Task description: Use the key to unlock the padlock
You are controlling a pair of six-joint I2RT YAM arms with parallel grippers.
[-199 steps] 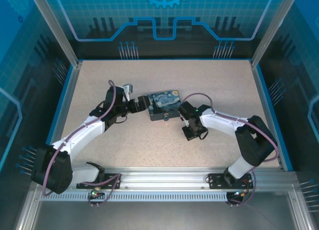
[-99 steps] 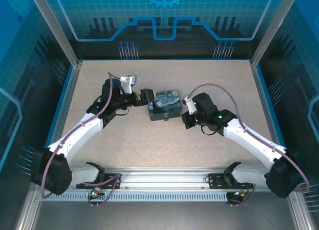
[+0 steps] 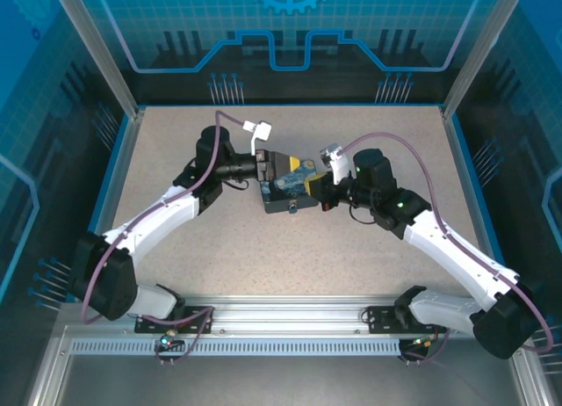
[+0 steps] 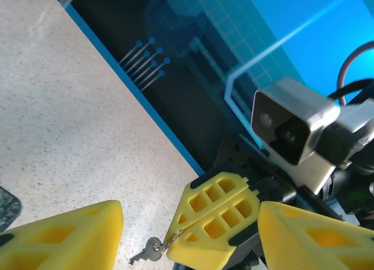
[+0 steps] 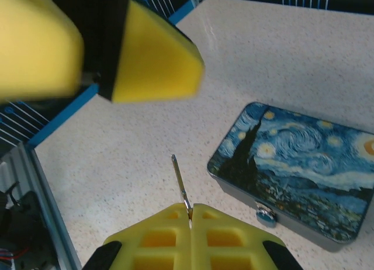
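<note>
Top external: both arms reach in to the middle of the speckled desk (image 3: 176, 151), and their tools meet above the painted box (image 3: 283, 199). The left tool (image 3: 297, 172) comes in from the left and the right tool (image 3: 322, 193) from the right, the two close together over the box's far right part.

Right wrist: the right tool is clenched, its yellow fingertips pressed flat together. They pinch the key (image 5: 180, 183), a thin grey sliver standing out from the tips, above the desk. The key is just left of the box in this picture and apart from it. The padlock (image 5: 266, 215) hangs at the box's front edge, small and silvery, near the right tool's fingers but not touching the key. The lid is down.

Left wrist: the left tool is released, its two yellow fingers (image 4: 64, 238) spread wide. The right tool's closed fingertips sit in the gap between them, with the key at their tips. Contact between the two tools cannot be told.
</note>
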